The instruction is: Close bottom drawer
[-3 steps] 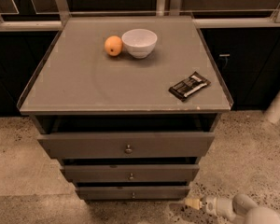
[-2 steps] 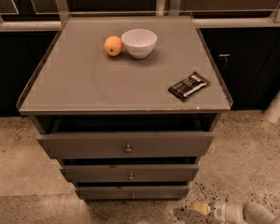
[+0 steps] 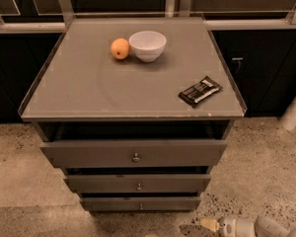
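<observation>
The cabinet has three dark grey drawers. The bottom drawer (image 3: 140,203) is the lowest, with the narrowest front and a tiny round knob (image 3: 141,206). It sits nearly flush under the middle drawer (image 3: 138,183). The top drawer (image 3: 133,153) sticks out the most. My gripper (image 3: 207,224) is at the bottom right of the view, low over the floor, to the right of and in front of the bottom drawer, not touching it. Only its pale tip and white wrist show.
On the cabinet top (image 3: 79,88) lie an orange (image 3: 120,49), a white bowl (image 3: 147,45) and a dark snack packet (image 3: 200,91). Speckled floor (image 3: 19,181) surrounds the cabinet. Dark cupboards stand behind. A white post (image 3: 294,110) is at the right.
My gripper has drawn back to the right and lower in the view, away from the bottom drawer. The drawers and the things on top have not moved.
</observation>
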Motion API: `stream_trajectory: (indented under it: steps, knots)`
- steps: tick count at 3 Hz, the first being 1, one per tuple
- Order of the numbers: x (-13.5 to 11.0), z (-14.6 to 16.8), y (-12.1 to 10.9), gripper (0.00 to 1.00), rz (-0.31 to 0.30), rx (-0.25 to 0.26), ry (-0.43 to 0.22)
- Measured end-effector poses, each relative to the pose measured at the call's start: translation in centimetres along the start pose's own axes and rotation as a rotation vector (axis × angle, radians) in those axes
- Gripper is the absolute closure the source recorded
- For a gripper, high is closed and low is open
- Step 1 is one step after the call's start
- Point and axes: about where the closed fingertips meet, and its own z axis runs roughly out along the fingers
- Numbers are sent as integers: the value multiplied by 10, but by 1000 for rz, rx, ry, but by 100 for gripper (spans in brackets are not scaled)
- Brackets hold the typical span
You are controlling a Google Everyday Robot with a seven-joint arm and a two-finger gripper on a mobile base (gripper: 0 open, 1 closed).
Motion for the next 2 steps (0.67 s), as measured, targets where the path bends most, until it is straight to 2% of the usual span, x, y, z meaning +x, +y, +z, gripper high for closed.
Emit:
stream_trajectory:
  steps: [2]
  knots:
    - [0,0,0,10,0,0,0]
